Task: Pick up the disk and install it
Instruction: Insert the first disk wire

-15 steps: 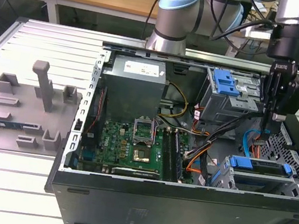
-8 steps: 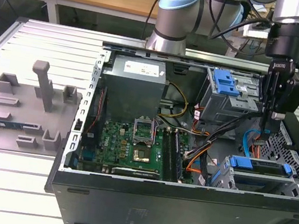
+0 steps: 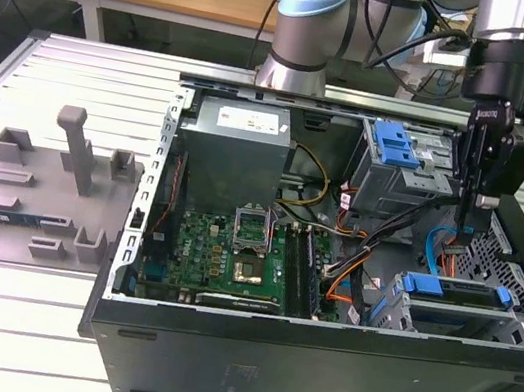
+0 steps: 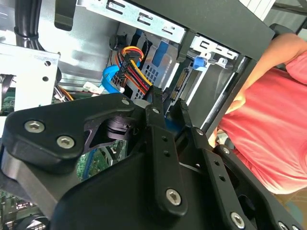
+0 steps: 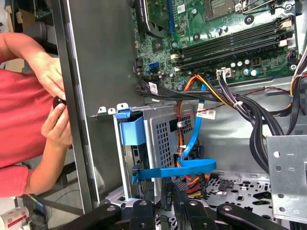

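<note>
The disk (image 3: 453,291) lies flat in the drive cage at the exterior view's right front corner of the open computer case (image 3: 316,353), its blue rails along its edges. In the first wrist view the disk's blue rail end (image 5: 132,130) shows at the cage mouth. My gripper (image 3: 466,232) hangs inside the case just above the back of the cage, among the cables. In both wrist views the gripper (image 4: 169,103) (image 5: 165,188) points at the cage's rear, where a blue flat cable (image 5: 182,168) and a red-yellow-black power plug (image 4: 136,72) sit.
A person in a red shirt (image 4: 273,124) stands at the case wall beside the cage, hands (image 5: 55,103) together holding a small black object. The case also holds a motherboard (image 3: 232,252), a grey power supply (image 3: 234,156) and an upper bay with a blue latch (image 3: 396,144). A grey fixture (image 3: 52,179) lies on the table.
</note>
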Robot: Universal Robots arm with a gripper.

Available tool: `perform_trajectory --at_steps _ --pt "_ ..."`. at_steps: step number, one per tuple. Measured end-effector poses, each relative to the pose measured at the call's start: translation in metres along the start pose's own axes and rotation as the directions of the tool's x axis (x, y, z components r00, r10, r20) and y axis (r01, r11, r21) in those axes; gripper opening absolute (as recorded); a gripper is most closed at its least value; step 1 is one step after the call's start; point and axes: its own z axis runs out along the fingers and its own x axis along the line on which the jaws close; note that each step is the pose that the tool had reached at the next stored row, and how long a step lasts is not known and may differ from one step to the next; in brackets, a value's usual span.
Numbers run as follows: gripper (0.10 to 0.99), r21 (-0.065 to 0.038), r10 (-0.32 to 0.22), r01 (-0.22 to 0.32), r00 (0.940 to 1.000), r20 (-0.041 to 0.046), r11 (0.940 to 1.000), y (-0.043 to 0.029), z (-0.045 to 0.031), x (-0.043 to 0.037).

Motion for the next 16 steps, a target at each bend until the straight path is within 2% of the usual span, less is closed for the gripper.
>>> perform_trajectory --at_steps 7,9,12,16 --pt "0.294 0.0 0.0 0.0 1.0 -0.0026 1.0 0.0003 0.0008 -0.0008" --pt "0.294 0.005 0.003 -0.003 1.0 -0.0052 1.0 0.0012 0.0035 -0.0026" --pt "0.294 0.009 0.004 -0.004 0.9999 -0.0157 1.0 0.002 0.0023 -0.0051" --pt "0.294 0.011 0.004 -0.004 0.9997 -0.0234 0.9999 0.0024 0.0018 -0.0066"
